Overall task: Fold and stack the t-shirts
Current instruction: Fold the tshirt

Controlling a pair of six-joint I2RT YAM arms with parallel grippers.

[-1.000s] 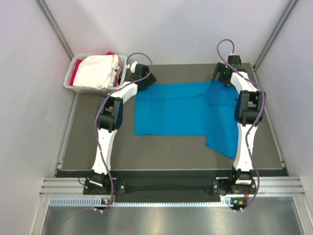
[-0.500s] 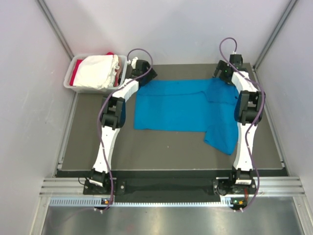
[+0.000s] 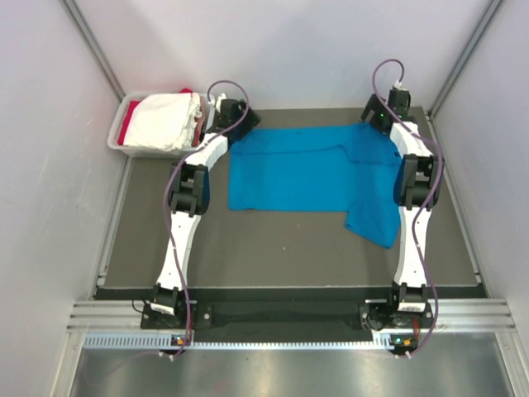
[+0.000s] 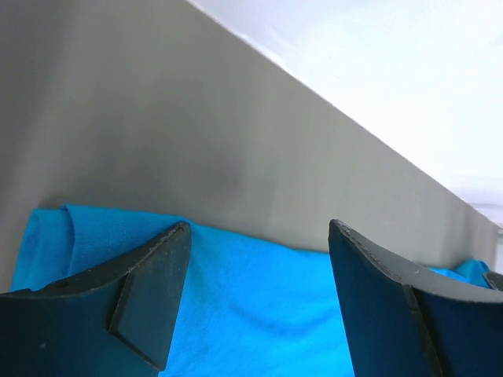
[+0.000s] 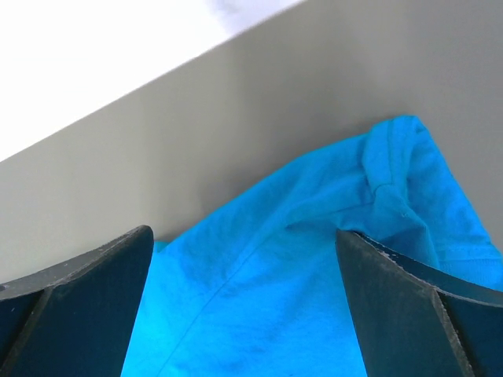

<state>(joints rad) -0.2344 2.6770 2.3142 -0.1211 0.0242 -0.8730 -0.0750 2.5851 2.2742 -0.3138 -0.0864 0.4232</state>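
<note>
Blue t-shirt (image 3: 306, 169) lies flat, long axis running gripper to gripper.
Left gripper (image 4: 258, 236) and right gripper (image 5: 245, 236), fingers spread, sit over its far corners; a flap extends nearward by the right one.

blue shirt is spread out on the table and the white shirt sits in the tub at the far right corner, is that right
Not quite. The top external view shows the tub at the far left corner, not the far right. The rest holds: the blue shirt is spread out on the table, and the white shirt sits in the tub.
</note>
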